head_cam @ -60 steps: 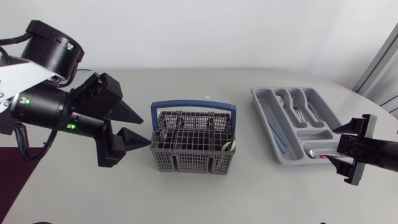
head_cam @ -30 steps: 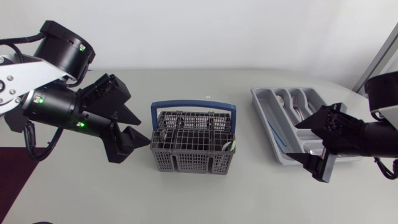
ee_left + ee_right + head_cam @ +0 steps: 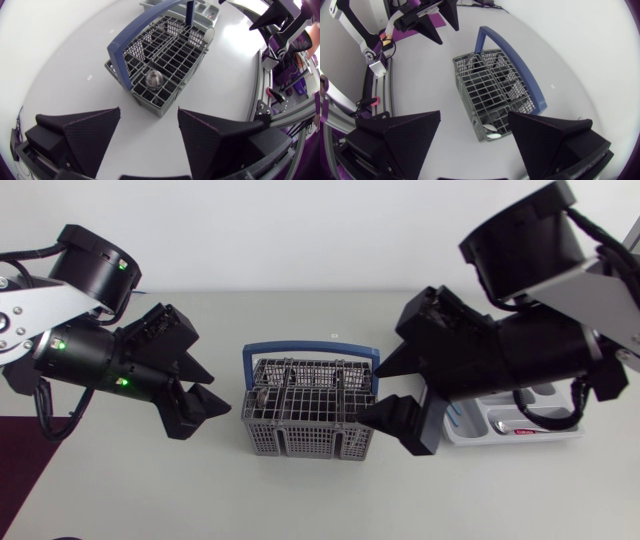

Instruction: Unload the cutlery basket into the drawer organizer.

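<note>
A grey plastic lattice cutlery basket with a blue arched handle (image 3: 310, 418) stands at the middle of the pale worktop (image 3: 300, 490). The left tool (image 3: 226, 390) hangs just beside the basket's left end, fingers spread wide, grasping nothing. The right tool (image 3: 367, 396) is at the basket's right end, likewise released and empty. A rounded metal utensil end (image 3: 154, 78) shows in a compartment nearest the left tool. The grey plastic drawer organizer (image 3: 470, 436) lies further right, mostly hidden under the right arm (image 3: 530, 350).

Grey cutlery basket (image 3: 300, 442), blue handle (image 3: 311, 350) upright — drawer organizer (image 3: 500, 439) nearby, mostly hidden, seemingly grey.
</note>
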Motion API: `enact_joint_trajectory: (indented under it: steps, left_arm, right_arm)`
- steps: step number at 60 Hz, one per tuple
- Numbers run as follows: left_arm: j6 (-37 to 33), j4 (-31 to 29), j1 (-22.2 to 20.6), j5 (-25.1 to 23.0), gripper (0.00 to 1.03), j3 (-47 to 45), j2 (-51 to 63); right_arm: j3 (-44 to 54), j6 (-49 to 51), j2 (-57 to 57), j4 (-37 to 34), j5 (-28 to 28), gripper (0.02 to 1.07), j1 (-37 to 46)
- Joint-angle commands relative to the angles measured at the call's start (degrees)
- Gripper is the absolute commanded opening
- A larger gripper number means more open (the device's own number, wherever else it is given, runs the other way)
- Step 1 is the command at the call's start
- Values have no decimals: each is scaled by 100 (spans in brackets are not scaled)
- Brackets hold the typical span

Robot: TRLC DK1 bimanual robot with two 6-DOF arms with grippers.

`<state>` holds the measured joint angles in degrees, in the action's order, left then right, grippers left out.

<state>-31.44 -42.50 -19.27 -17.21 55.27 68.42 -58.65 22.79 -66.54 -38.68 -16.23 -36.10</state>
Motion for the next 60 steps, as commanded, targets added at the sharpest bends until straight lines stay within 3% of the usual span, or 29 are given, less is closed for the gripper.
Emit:
enact_joint_trajectory:
  steps: [1,17,36,49,60]
  left_arm:
    - [59,5,55,7,98,-165,-57]
    - [-90,75,283,-107,98,-306,-57]
    - [-99,216,318,-142,98,-367,-13]
    - [-266,277,380,-239,98,-446,4]
    - [-820,374,731,-705,98,-596,31]
  right_arm:
    - [-375,-661,-403,-79,32,98,-275]
    - [-937,-1496,-1379,-44,14,98,-838]
    - [-1482,-1936,-2249,27,-73,98,-934]
    - [-1693,-2375,-2680,545,-249,98,-952]
    - [-1720,-2815,-2987,1081,-188,97,-987]
